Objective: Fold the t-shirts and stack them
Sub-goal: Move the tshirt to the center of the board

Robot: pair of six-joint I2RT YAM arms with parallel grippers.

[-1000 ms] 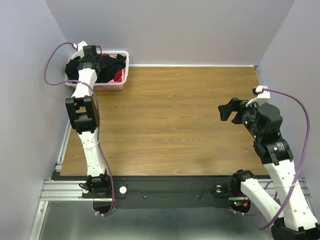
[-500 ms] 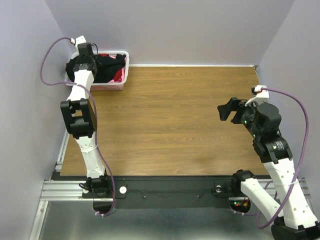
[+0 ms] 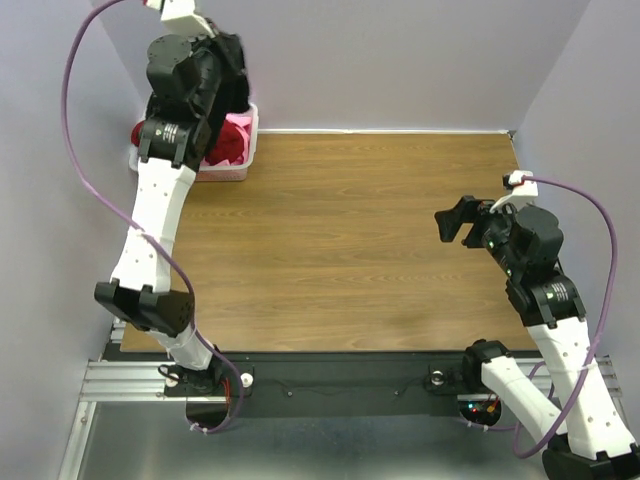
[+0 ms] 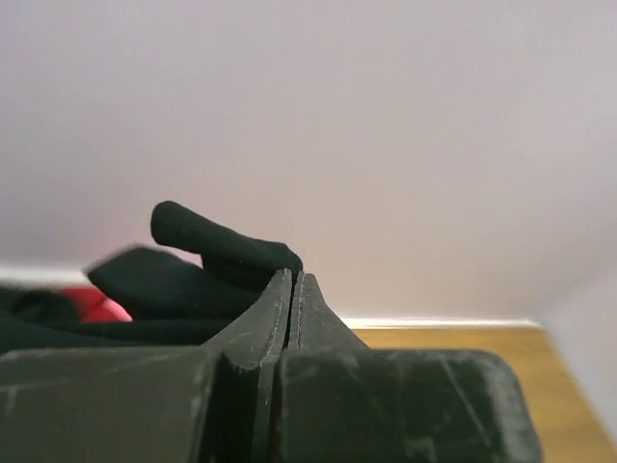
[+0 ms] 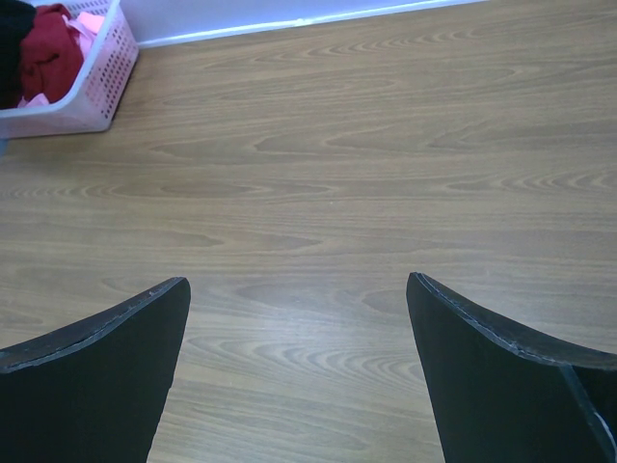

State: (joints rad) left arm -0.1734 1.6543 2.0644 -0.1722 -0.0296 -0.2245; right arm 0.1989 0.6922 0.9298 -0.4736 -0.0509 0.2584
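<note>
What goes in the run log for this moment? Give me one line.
left fingers shut on black t-shirt, held above basket | right fingers open over table | red shirt, pink shirt in basket

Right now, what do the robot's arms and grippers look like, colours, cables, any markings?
The left arm and right arm both have white links with black joint housings. The left cable and right cable are purple and loop loosely off each arm. The left gripper and right gripper have dark, matte, wedge-shaped fingers with light scuffs. No markings are legible.
</note>
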